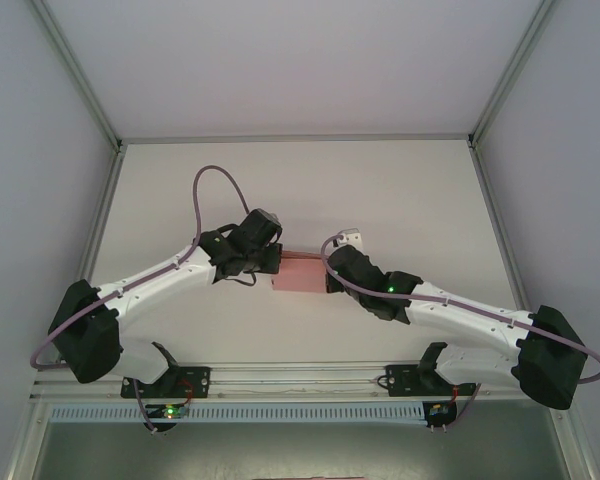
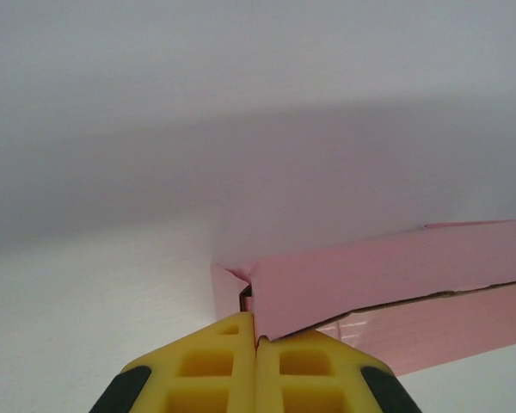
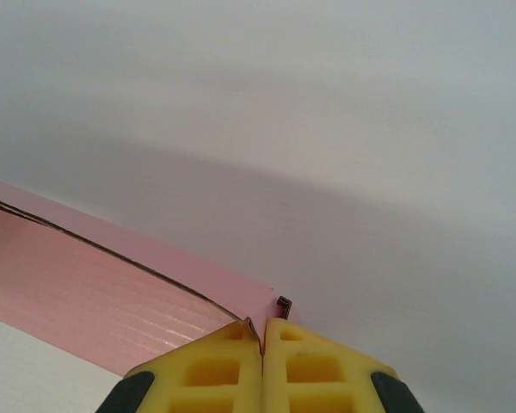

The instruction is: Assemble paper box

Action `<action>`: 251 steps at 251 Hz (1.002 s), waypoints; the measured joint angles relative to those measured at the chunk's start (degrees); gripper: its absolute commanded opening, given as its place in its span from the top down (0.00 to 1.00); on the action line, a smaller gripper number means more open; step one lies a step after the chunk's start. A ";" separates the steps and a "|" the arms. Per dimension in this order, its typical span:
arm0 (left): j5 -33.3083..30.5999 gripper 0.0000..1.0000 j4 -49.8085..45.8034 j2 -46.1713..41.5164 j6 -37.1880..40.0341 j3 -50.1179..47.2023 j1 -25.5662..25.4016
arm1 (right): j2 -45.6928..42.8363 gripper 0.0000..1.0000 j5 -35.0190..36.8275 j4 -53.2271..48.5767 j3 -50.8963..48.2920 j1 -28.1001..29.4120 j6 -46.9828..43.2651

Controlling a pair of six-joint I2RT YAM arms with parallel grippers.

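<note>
Yellow pads (image 2: 241, 383) of my left jaws pinch one corner of the folded pink paper box (image 2: 387, 275), which stretches across to my right jaws, clamped on its far corner.

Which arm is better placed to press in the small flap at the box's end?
Left, probably: the left claw pinches the paper box right beside that end flap, while the right claw grips the opposite end.

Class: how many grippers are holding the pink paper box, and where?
2. The left gripper pinches the paper box at its left end; the right gripper pinches its right end.
</note>
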 measured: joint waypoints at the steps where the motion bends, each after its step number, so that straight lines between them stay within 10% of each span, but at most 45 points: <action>1: 0.00 1.00 -0.04 0.00 0.02 0.02 0.00 | 0.00 1.00 -0.02 0.00 0.00 0.00 0.00; 251: -5.57 1.00 9.14 -9.57 -0.02 -11.69 -4.13 | -2.45 1.00 -1.75 4.70 -3.39 0.85 -2.78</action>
